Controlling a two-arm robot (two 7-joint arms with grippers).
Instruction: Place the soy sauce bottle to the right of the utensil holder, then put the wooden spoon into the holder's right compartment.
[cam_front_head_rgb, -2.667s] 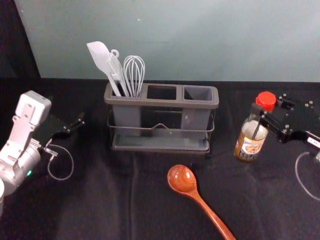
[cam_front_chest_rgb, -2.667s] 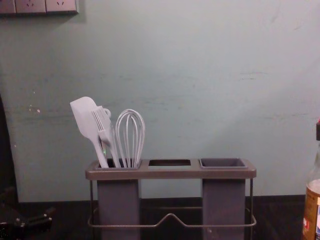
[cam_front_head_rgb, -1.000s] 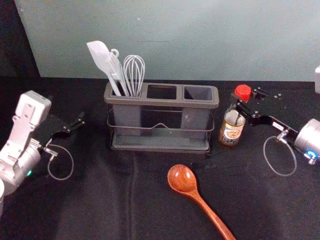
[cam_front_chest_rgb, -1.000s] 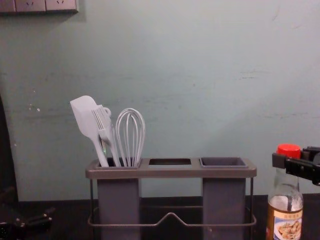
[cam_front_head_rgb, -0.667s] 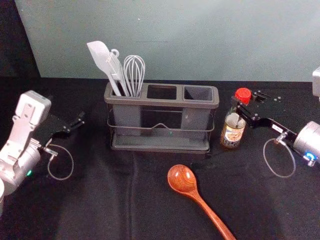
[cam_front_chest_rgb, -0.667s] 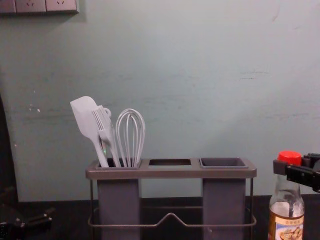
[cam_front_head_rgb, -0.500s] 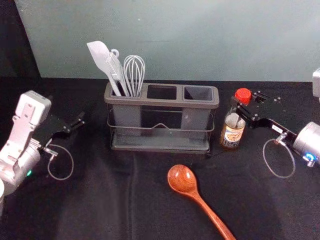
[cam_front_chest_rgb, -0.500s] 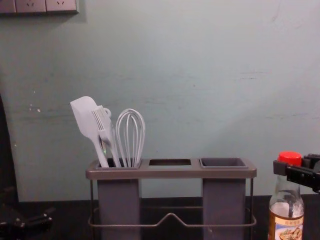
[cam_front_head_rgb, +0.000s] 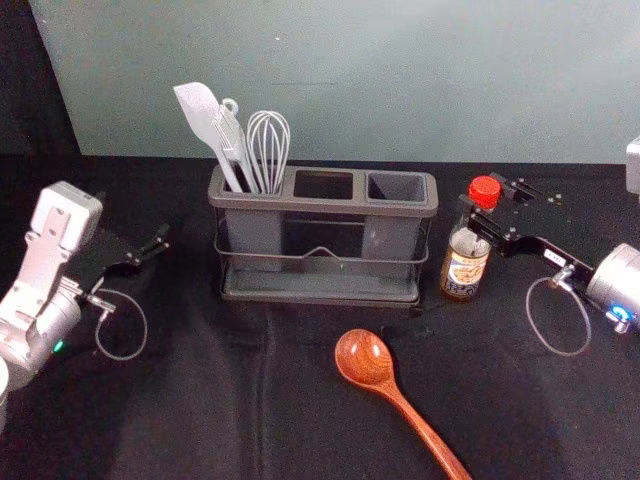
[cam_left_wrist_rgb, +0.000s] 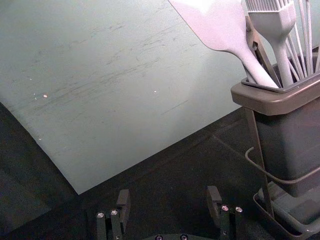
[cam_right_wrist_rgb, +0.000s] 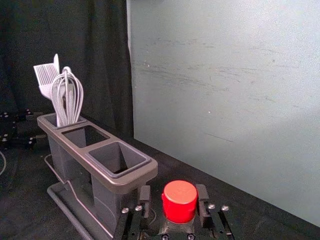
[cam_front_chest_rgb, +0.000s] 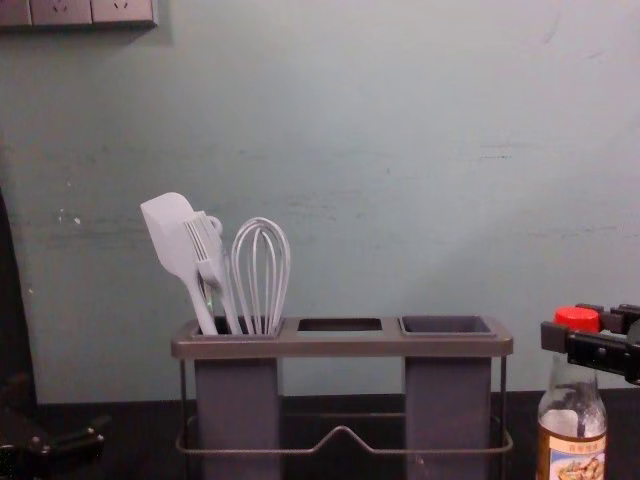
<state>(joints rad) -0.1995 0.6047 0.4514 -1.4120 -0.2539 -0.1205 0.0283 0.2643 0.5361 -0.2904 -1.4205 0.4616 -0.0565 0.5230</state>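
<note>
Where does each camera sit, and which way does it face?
On head: forward, down at holder, spoon, bottle; both arms show.
Left wrist: toward wall, holder; left gripper shows.
Right wrist: over red cap toward wall, holder; right gripper shows.
On chest: low, forward at holder; both grippers at edges.
Head and chest share the bottle.

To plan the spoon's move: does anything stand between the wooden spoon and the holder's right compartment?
The holder's front rail and rim stand between the wooden spoon and that compartment; the soy sauce bottle stands right of this path.
</note>
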